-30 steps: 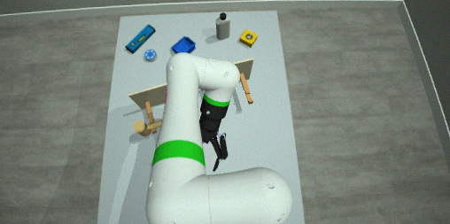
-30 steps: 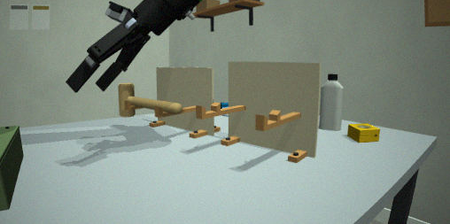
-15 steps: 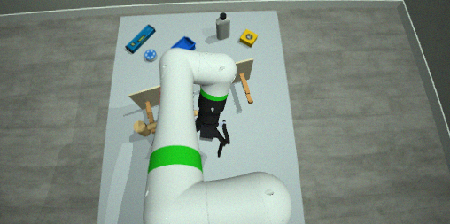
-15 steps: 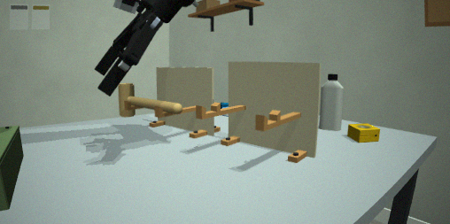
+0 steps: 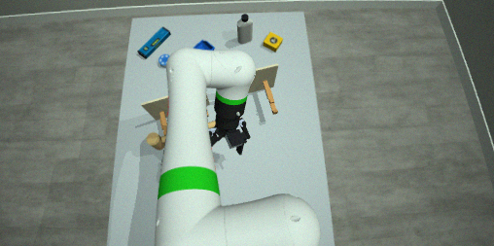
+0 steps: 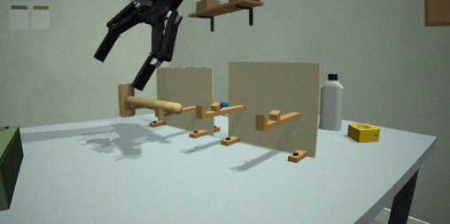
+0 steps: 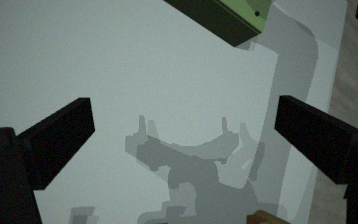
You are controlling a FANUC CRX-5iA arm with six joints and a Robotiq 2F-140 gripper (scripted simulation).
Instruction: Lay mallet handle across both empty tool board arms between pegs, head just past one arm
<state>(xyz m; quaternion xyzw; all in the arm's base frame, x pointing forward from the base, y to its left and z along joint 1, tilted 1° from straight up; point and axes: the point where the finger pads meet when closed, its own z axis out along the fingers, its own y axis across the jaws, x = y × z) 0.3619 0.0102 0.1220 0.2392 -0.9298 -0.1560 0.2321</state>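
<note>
The mallet lies on the left tool board (image 5: 156, 109) (image 6: 185, 90). Its head (image 5: 155, 140) (image 6: 127, 100) is at the far left and its handle (image 6: 152, 103) points toward the empty board; my arm hides most of the handle in the top view. The empty tool board (image 5: 264, 79) (image 6: 275, 86) stands to the right. Its two arms, one near the mallet (image 6: 228, 111) and one farther right (image 6: 283, 121), bear nothing. My gripper (image 5: 226, 146) (image 6: 119, 70) (image 7: 185, 113) is wide open and empty, tilted. In the exterior view, one fingertip appears just above the mallet's head and handle.
A grey bottle (image 5: 245, 31) (image 6: 332, 105) and a yellow box (image 5: 273, 41) (image 6: 363, 133) stand behind the empty board. A blue level (image 5: 154, 42), a blue disc (image 5: 164, 60) and a blue tray (image 5: 204, 45) lie at the back left. A green block (image 6: 8, 166) (image 7: 237, 22) is at the near side.
</note>
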